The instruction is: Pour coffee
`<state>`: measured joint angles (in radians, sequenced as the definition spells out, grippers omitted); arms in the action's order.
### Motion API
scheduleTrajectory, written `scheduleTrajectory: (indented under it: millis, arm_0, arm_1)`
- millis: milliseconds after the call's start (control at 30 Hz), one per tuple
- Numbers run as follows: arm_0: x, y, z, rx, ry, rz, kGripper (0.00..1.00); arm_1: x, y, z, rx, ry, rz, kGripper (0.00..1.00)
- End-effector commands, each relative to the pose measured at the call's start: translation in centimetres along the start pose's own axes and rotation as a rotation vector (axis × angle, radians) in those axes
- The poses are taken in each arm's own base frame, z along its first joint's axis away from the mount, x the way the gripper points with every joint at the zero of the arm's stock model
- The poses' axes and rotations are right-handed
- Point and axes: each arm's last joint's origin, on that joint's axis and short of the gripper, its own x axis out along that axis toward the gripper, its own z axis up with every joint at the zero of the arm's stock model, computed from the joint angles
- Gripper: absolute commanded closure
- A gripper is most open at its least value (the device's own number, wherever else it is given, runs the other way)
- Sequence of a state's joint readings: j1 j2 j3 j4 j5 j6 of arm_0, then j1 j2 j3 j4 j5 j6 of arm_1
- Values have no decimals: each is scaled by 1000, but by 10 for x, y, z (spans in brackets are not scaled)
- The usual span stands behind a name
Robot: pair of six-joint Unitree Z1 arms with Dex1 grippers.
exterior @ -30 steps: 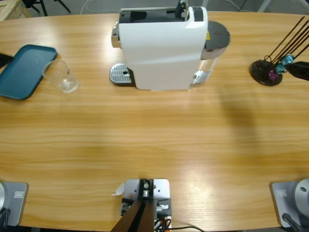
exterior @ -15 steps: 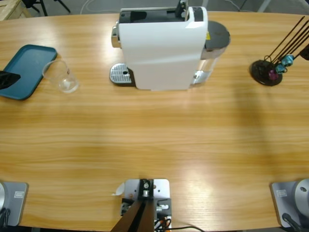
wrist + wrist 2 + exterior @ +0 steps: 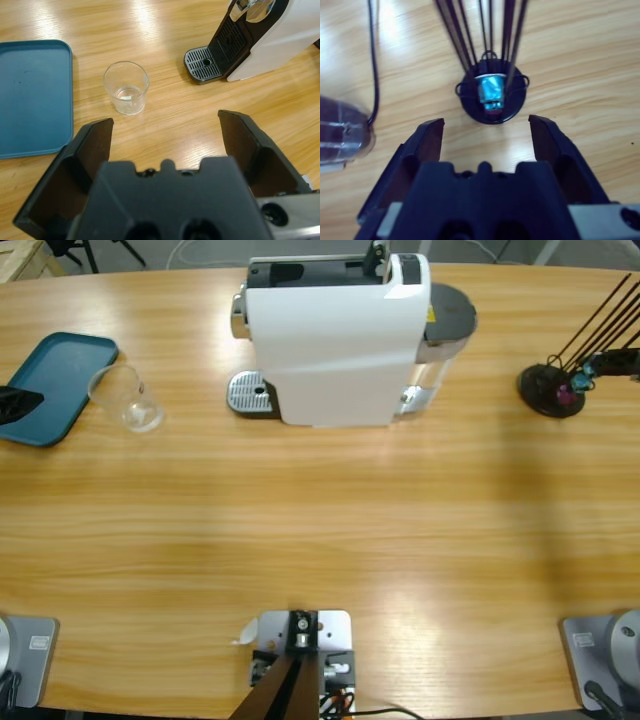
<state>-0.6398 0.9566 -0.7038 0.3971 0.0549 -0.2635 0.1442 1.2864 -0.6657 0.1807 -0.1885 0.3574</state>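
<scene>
Beyond the left gripper's (image 3: 165,132) wide-open jaws, a clear glass (image 3: 126,94), apart, coffee (image 3: 126,94) indistinct.

The high view looks straight down on the wooden table (image 3: 320,520), while the left wrist view looks down between its spread fingers (image 3: 87,150) at the glass (image 3: 126,88) and tray (image 3: 30,95) the high view shares, and the right wrist view hangs close over the black capsule stand (image 3: 492,95).

Glass (image 3: 127,398) between tray (image 3: 52,382) and machine (image 3: 335,338)
</scene>
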Motion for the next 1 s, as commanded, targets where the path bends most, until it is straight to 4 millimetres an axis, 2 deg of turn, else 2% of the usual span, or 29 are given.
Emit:
scheduleTrajectory:
  millis: [33,233,900,1000]
  arm_0:
    - [3,3,-11,4,13,18,101]
    - [4,3,-11,4,13,18,101]
    - [4,3,-11,4,11,18,101]
    - [4,3,-11,4,11,19,101]
  arm_1:
    - [19,-4,-4,16,53,-15,285]
    - [31,-1,-3,-21,87,-9,285]
    - [47,3,2,-50,87,-15,285]
    - [48,3,2,-51,85,-25,326]
